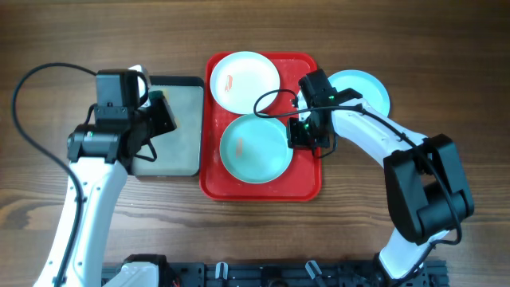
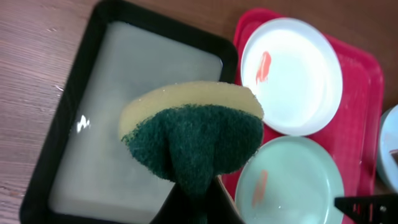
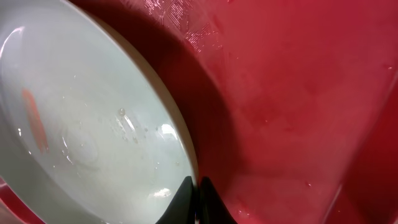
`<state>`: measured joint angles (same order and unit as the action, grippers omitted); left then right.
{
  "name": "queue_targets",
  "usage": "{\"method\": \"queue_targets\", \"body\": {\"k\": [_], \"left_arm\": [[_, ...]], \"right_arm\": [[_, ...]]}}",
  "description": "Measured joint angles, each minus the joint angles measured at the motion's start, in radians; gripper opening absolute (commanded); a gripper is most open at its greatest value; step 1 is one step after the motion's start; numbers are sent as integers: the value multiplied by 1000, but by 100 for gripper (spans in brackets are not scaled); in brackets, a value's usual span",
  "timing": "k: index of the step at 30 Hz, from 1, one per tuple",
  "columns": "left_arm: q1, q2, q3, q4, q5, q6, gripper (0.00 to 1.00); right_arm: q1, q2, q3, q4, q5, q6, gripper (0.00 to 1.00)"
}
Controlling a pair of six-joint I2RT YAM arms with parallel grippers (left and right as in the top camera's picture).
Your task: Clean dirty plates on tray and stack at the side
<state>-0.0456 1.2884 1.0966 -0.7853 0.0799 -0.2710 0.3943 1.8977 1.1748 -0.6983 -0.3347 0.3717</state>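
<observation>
Left wrist shows us what overhead hides: left gripper [image 2: 196,202] clamped on the sponge [image 2: 193,134] over the dark tray [image 2: 69,93]. Right gripper [image 3: 196,199] pinches the turquoise plate [image 3: 93,124] at its rim, in the red tray [image 3: 280,93].

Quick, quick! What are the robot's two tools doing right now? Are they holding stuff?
Left tool: closed, holding the green-and-yellow sponge.
Right tool: closed, pinching the rim of the turquoise plate on the red tray.
</observation>
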Motion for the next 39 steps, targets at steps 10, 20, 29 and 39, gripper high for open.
{"method": "queue_targets", "body": {"k": [10, 20, 29, 39], "left_arm": [[-1, 123, 0, 20, 240, 103, 4], [-132, 251, 0, 80, 333, 136, 4], [-230, 320, 0, 108, 298, 110, 4], [-309, 377, 0, 111, 201, 39, 4]], "right_arm": [[0, 0, 0, 11, -6, -37, 4], [0, 0, 0, 11, -6, -37, 4], [0, 0, 0, 12, -6, -40, 4], [0, 0, 0, 12, -6, -40, 4]]}}
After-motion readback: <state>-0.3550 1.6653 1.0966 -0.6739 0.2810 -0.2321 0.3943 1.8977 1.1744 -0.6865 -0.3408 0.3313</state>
